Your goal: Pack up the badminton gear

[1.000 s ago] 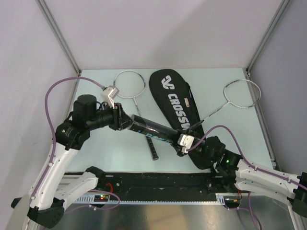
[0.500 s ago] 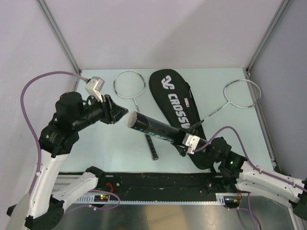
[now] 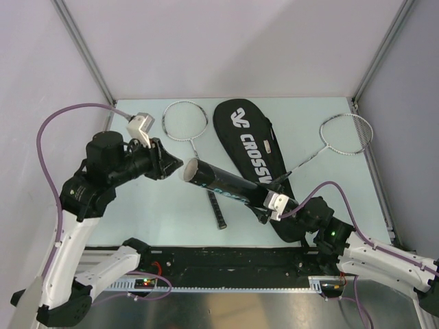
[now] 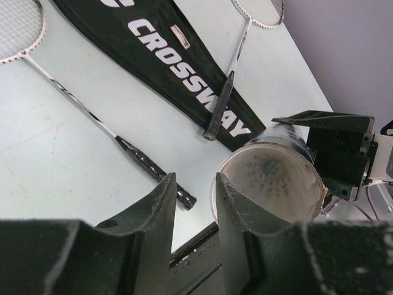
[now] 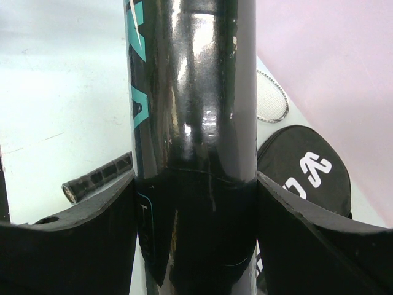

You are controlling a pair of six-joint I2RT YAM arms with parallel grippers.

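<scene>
Black with teal lettering, the tube (image 3: 223,185) is held off the table (image 3: 151,205) over its near middle. It runs from near right to far left, and its mouth, closed with a clear pale lid, faces the left gripper (image 3: 175,166). The right gripper (image 3: 263,205) clamps the tube's near-right end, with one finger pressed to each side, as its wrist view shows. The left gripper sits just left of the mouth without touching it; its jaws stand a little apart with nothing between them. Something pale lies deep inside the tube, too dim to name. The left racquet (image 3: 217,214) lies on the table with its head far and its handle near, its shaft passing under the tube. Just right of it lies the bag (image 3: 250,144), "CROSSWAY" facing up and its wide end far. The right racquet (image 3: 346,133) has its head on the table at far right and its handle resting across the bag.
</scene>
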